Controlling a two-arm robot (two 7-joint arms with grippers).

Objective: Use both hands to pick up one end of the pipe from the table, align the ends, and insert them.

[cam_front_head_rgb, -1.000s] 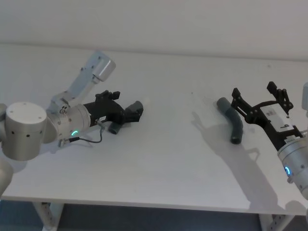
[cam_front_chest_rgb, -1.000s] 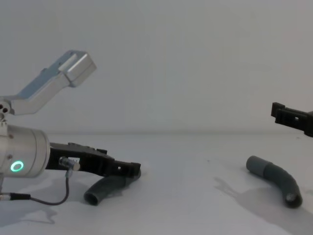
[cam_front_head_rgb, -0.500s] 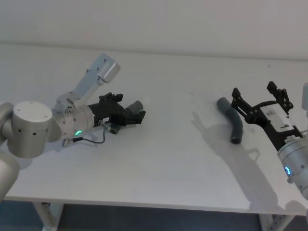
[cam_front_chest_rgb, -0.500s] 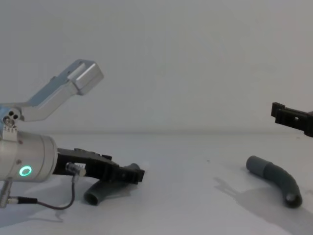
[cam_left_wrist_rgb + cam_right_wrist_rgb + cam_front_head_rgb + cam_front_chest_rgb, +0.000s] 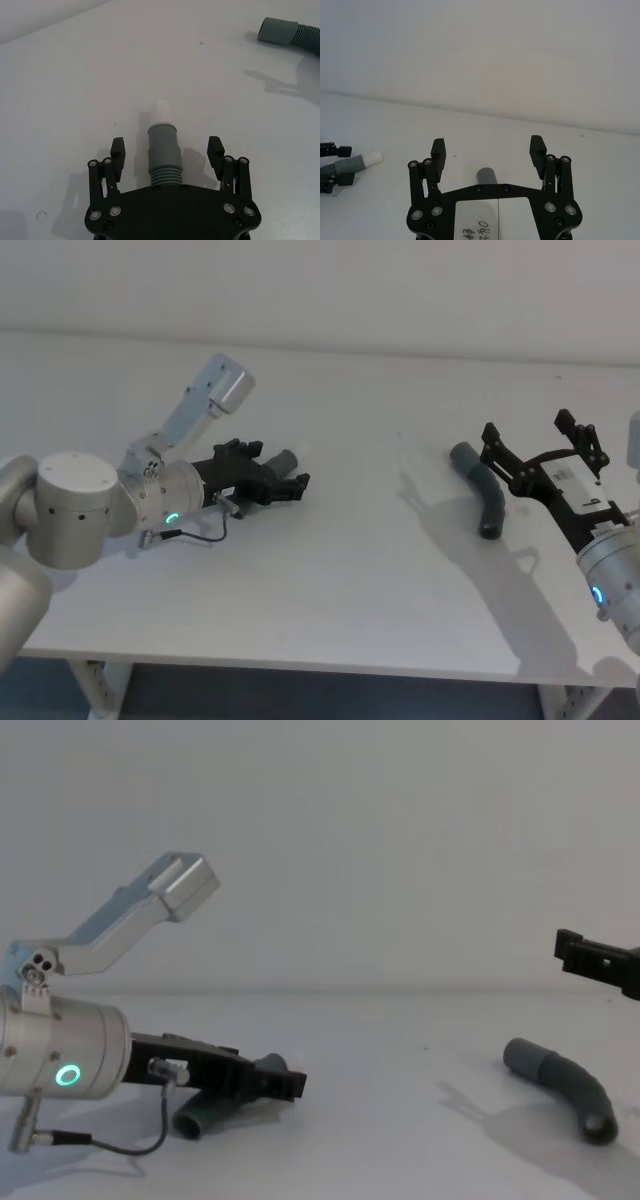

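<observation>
The white-tipped pipe piece [image 5: 164,152] is lying on the table [image 5: 350,590] on the robot's left side. Its long axis is running straight out from the palm of the left gripper [image 5: 166,149], and the white tip [image 5: 162,111] is pointing away from the palm. The left gripper is sitting low at the table with its jaws spread, one finger on each side of the grey body and apart from it; nothing is being pinched. Because the axis is lying between the fingers and along them, a plain closing stroke should take the piece across its width. The collared pipe piece [image 5: 485,495] is lying on the right side, well apart from the first. The right gripper [image 5: 487,145] is hanging above it, jaws spread and empty, with the grey collar [image 5: 487,176] showing between the fingers in the right wrist view. Each arm is nearer its own piece; the left is judged closer to a grasp.
</observation>
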